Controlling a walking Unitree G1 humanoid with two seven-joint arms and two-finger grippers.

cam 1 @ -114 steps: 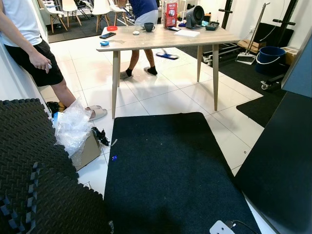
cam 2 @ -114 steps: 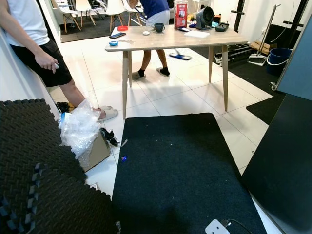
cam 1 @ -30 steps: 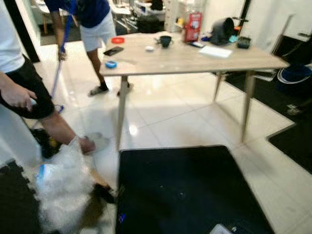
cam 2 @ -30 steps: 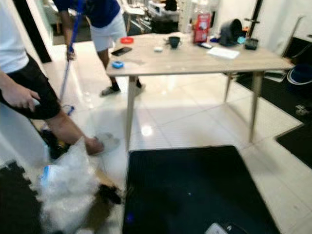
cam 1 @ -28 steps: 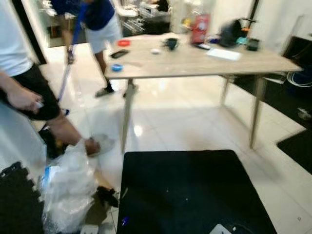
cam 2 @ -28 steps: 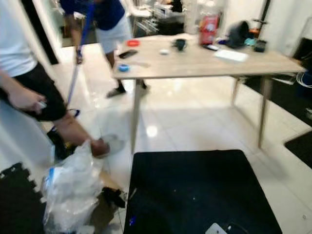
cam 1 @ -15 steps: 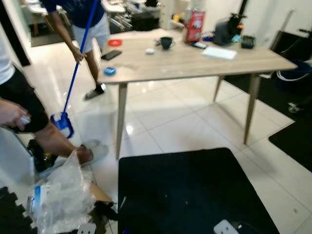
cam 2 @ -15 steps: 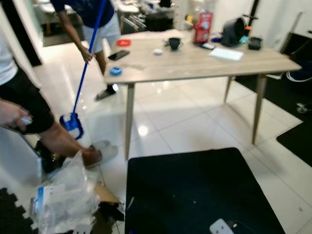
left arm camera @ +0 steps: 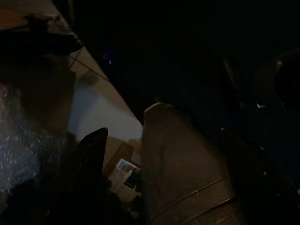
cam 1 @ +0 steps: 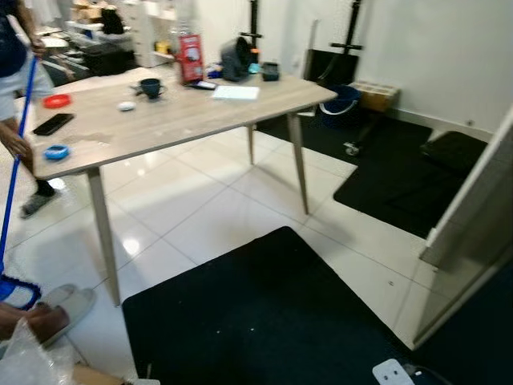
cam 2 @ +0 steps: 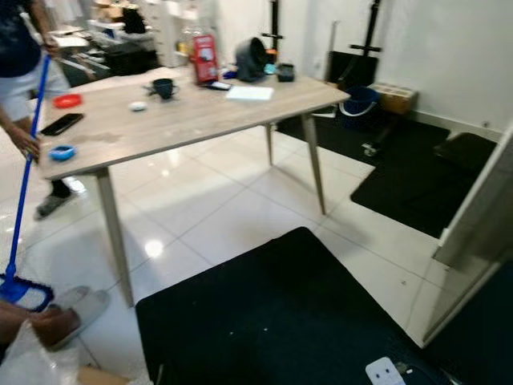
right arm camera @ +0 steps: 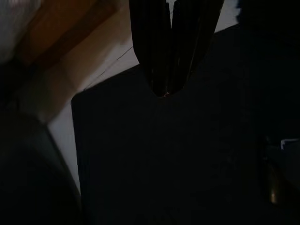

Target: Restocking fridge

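Whole view swung right past table [cam 1: 192, 112].

one table [cam 1: 184, 120], three black mats [cam 1: 264, 321]

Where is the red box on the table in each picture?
Left eye view: the tall red cardboard box stands at the far end of the long wooden table, upper left.
Right eye view: same box, same spot.
Wrist views: too dark to tell.
Shared landmark: the dark mug beside it.

Right tool [right arm camera: 165, 91] hangs at the frame's upper centre, fingers pressed together. Left tool [left arm camera: 154, 140] sits in darkness, fingers apart.
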